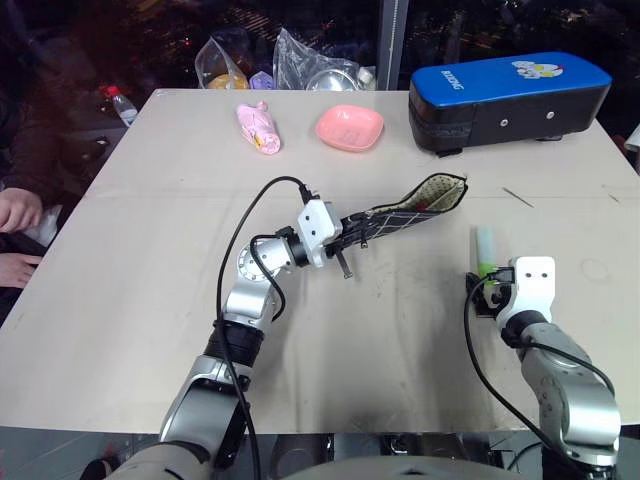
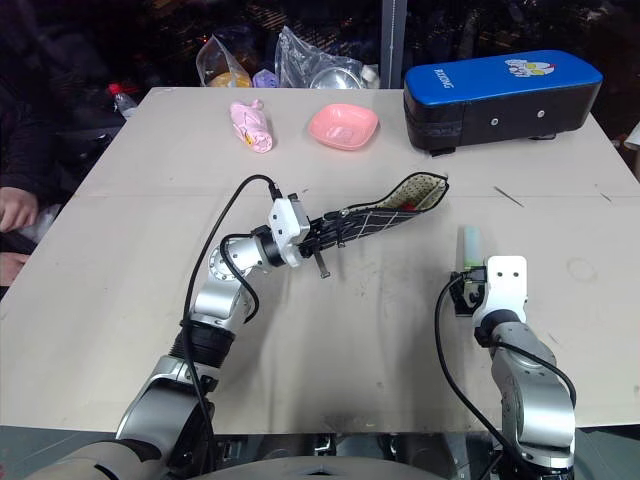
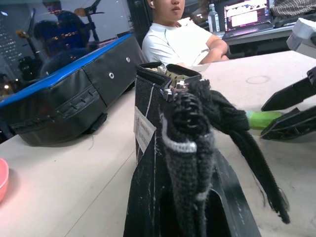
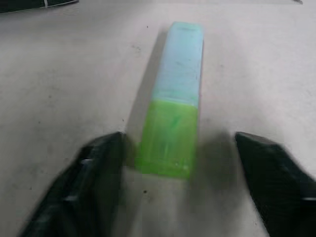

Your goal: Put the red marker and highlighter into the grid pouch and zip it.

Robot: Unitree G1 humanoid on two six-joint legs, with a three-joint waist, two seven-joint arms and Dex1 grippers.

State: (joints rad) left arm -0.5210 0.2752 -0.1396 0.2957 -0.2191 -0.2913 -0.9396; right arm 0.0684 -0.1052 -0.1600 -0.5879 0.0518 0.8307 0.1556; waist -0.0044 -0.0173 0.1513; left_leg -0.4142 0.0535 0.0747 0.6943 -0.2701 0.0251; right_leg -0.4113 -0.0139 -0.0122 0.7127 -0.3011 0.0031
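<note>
My left gripper [image 1: 345, 232] is shut on the zipper end of the grid pouch [image 1: 400, 215] and holds it off the table. The pouch's open, dotted-lined mouth points right. A sliver of red inside that mouth looks like the red marker [image 2: 404, 206]. The highlighter [image 1: 485, 248] lies on the table at the right, its pale cap pointing away from me. My right gripper [image 4: 178, 143] is open and low at the highlighter's [image 4: 175, 108] green end, one finger on each side, not touching it. The left wrist view shows the pouch [image 3: 148, 148] up close, with the highlighter [image 3: 261, 119] behind it.
A big blue-and-black case [image 1: 510, 100] stands at the back right. A pink bowl [image 1: 350, 128] and a pink wrapped item [image 1: 258, 128] lie at the back middle, with plastic bags [image 1: 300, 65] behind them. A person's hand [image 1: 18, 210] rests at the table's left edge.
</note>
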